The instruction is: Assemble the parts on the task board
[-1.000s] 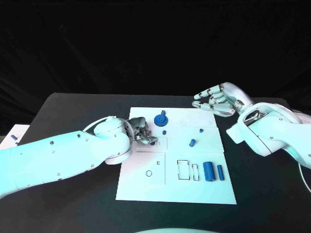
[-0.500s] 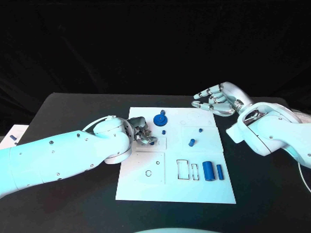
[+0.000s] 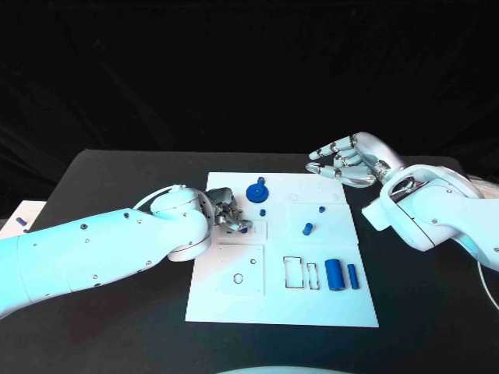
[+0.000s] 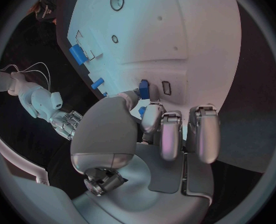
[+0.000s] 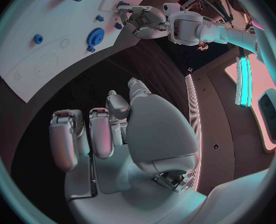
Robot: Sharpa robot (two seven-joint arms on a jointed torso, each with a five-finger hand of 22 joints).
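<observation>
The white task board lies mid-table. My left hand is low over its left side, next to a small rectangular slot. It pinches a small blue part between thumb and fingertip. A blue gear stands at the far middle of the board, with a small peg near it. Another blue piece is further right. A blue cylinder and a blue bar lie at the near right. My right hand hovers beyond the board's far right corner, fingers loosely bent, holding nothing.
Two outlined rectangular slots sit left of the blue cylinder, and a small round hole is on the near left. A white object lies at the table's left edge. Black table surrounds the board.
</observation>
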